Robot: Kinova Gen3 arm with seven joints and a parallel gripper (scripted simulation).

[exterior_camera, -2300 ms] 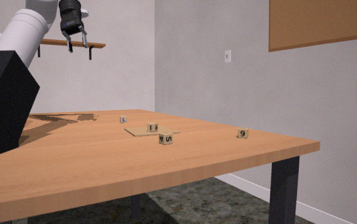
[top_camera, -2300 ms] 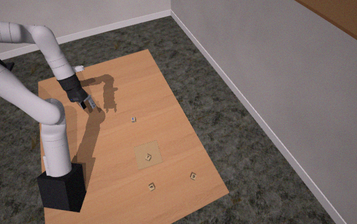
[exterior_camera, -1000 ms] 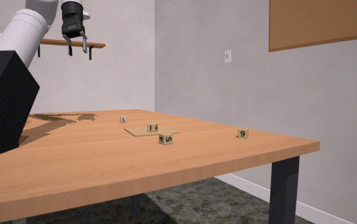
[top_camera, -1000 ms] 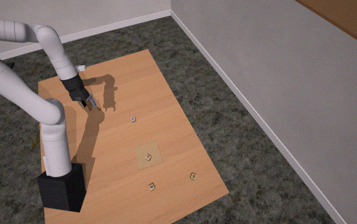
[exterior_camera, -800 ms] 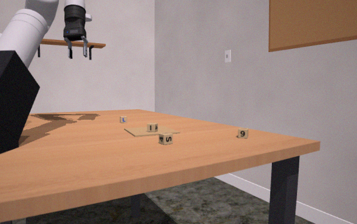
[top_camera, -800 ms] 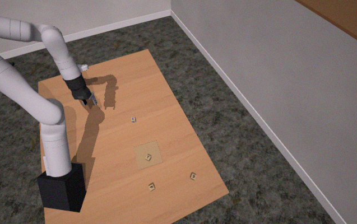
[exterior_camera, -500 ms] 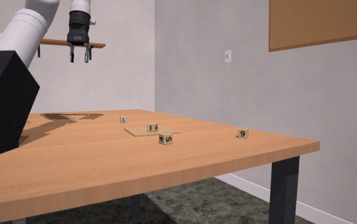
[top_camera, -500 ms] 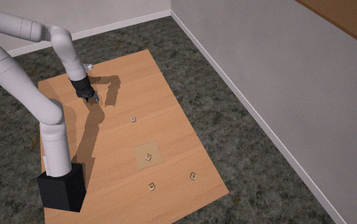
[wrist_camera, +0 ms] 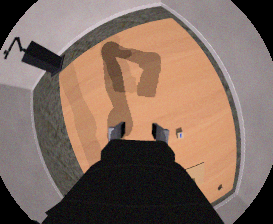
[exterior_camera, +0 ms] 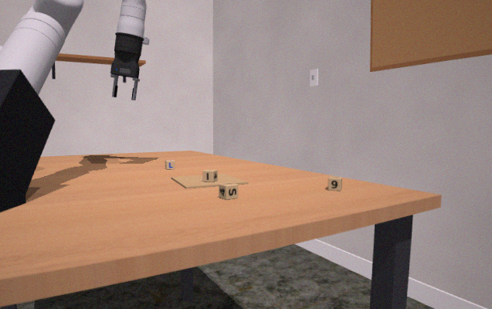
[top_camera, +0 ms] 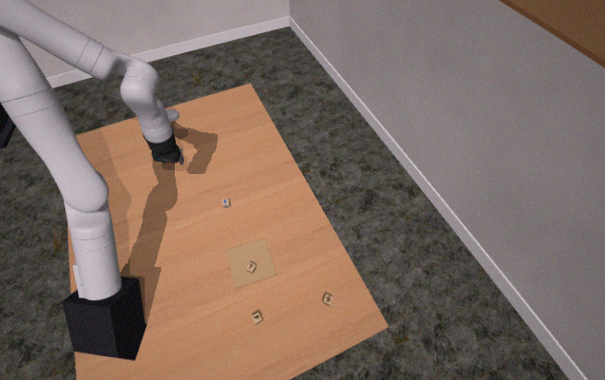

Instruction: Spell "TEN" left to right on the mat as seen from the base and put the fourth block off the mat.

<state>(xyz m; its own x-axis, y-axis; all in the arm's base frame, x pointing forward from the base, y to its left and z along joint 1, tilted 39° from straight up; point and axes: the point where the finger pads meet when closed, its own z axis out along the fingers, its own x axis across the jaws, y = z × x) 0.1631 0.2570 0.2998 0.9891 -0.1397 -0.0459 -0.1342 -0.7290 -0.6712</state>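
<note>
My gripper is open and empty, high above the far part of the table. A block with a dark T on top sits turned on the mat. A block with blue marks lies off the mat on its far side; its blue top letter is too small to read. A block with an S on one side lies off the mat's near side, its top letter unclear. Another block shows a 9-like side mark, nearer the right table edge.
The black robot base stands at the table's left side. The wooden table has its right edge beyond the 9-marked block. The arm's shadow falls on the table's far left part. A wall shelf shows behind the gripper.
</note>
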